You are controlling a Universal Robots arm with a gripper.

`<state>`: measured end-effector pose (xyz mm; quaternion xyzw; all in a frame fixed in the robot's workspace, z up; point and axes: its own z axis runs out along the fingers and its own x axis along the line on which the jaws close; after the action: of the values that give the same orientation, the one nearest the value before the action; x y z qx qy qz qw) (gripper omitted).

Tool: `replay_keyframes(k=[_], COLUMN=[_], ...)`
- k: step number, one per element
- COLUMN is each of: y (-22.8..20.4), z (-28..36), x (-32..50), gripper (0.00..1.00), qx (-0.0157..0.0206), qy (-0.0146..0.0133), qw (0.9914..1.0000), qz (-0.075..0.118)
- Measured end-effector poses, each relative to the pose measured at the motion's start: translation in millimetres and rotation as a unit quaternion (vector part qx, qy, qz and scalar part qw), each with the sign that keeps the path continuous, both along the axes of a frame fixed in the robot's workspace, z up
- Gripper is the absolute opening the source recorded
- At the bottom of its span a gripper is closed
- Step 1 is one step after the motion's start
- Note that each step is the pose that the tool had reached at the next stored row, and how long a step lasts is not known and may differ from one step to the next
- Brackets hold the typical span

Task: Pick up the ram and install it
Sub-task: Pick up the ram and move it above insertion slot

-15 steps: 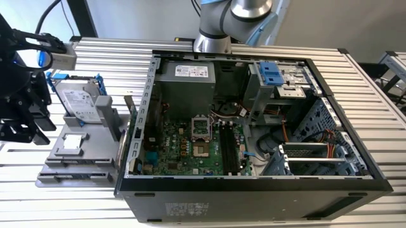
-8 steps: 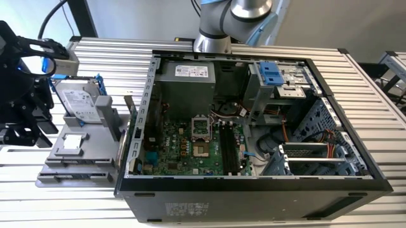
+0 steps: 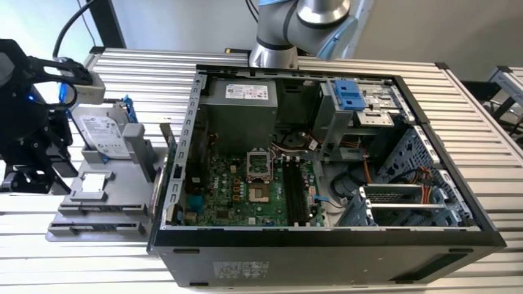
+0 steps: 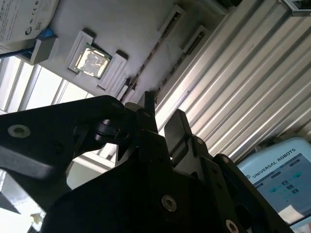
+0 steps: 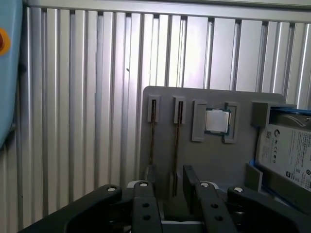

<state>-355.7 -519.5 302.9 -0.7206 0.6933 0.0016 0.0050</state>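
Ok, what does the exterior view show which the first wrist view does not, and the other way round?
Exterior view, not the first wrist view: the open computer case, its motherboard and the arm. First wrist view, not the exterior: the ram standing on edge in a tray slot between the fingers of the open end effector, a second stick beside it, and a blue casing with an orange button. Both: the grey tray, the silver chip, the hard drive and the ribbed table.
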Motion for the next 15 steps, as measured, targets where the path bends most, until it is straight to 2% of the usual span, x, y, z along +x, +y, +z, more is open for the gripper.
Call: replay_keyframes(k=[7, 15], y=[-0.8, -7.5], z=[-9.5, -22.3], x=[0.0, -0.5], gripper=[1.00, 1.00], qx=[0.0000, 0.0000], qy=[0.0007, 0.0013], qw=[1.00000, 0.99997], qz=[-0.001, -0.007])
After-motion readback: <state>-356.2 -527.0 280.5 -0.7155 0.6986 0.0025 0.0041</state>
